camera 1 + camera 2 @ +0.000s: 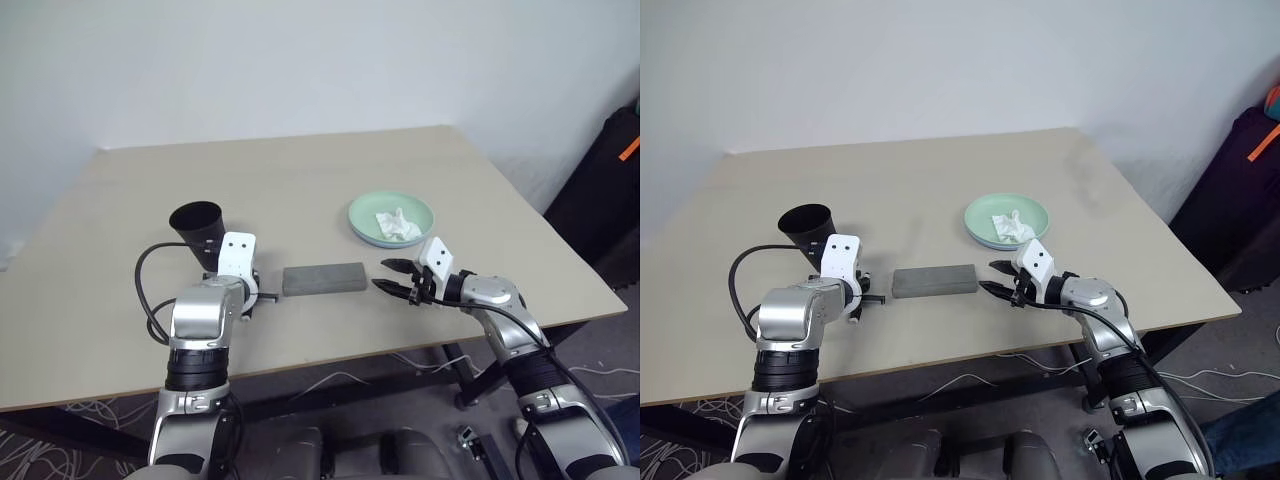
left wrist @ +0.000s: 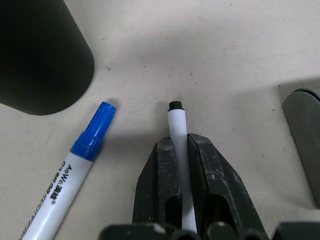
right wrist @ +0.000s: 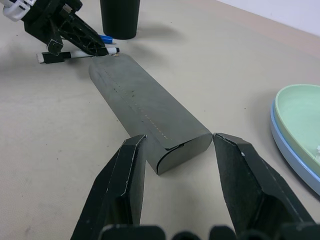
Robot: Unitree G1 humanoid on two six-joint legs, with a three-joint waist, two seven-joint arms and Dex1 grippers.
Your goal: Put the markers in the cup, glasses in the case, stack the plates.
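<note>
Left fingers (image 2: pixel 200 170) clamped on marker (image 2: pixel 177 135) beside cup (image 2: pixel 40 55); right fingers (image 3: pixel 250 175) spread before case (image 3: pixel 145 115) on table (image 1: pixel 300 180).

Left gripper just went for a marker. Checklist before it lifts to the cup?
1. Left gripper shut on marker: ok, barrel sits between the fingers.
2. Second marker out of the grip: ok, it lies on the table beside the fingers, apart.
3. Cup upright, mouth open: ok, just beyond the markers.
4. Case closed: ok. Glasses inside: cannot tell.
5. Right gripper out of the way: ok, open, fingers on either side of the case's end, far from the cup.
6. Plates stacked: ok, green on blue, a tissue on top.
</note>
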